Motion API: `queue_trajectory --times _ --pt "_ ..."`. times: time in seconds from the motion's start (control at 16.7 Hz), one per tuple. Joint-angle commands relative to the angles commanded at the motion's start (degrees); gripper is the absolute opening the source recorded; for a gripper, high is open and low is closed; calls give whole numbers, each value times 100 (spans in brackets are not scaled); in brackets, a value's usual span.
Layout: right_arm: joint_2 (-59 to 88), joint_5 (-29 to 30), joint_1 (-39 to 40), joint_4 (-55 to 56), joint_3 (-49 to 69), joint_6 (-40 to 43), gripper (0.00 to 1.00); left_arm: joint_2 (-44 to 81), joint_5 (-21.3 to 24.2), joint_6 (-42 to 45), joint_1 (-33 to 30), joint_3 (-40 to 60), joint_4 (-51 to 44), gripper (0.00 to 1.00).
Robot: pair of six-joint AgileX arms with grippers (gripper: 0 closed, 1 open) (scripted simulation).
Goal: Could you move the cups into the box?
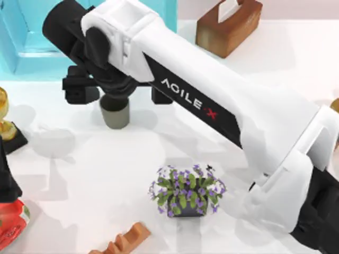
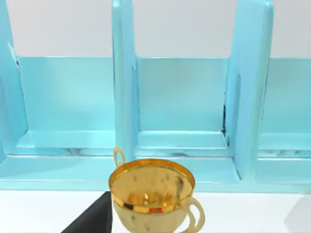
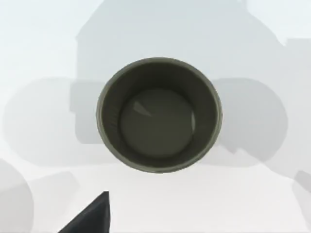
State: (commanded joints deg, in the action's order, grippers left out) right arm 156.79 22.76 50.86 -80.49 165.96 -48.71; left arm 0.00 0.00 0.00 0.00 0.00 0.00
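Observation:
An olive-grey cup (image 1: 114, 111) stands upright on the white table, a little in front of the light-blue box (image 1: 18, 50). My right arm reaches across from the lower right, and its gripper (image 1: 119, 96) hangs open just above the cup, one finger on each side. From the right wrist view I look straight down into the cup (image 3: 159, 114), whose dark inside holds nothing, and one dark fingertip (image 3: 92, 216) shows at the edge. My left arm (image 1: 5, 177) is parked at the table's left edge, facing the box's (image 2: 124, 73) wall and compartments.
A gold trophy cup (image 1: 2, 114) (image 2: 153, 191) on a black base stands at the left, in front of the box. A brown tissue box (image 1: 228, 24) sits at the back. A potted purple-flowered plant (image 1: 186, 193), a brown ridged piece (image 1: 127, 241) and a red object (image 1: 10, 222) lie toward the front.

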Motion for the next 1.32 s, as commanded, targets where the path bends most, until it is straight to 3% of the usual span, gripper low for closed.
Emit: queue_trajectory --times 1.02,1.32 --pt "1040 -110 -388 1156 29 396 100 0 0 0 0 0 0 100" --pt "1040 -110 -388 1156 29 396 62 0 0 0 0 0 0 100"
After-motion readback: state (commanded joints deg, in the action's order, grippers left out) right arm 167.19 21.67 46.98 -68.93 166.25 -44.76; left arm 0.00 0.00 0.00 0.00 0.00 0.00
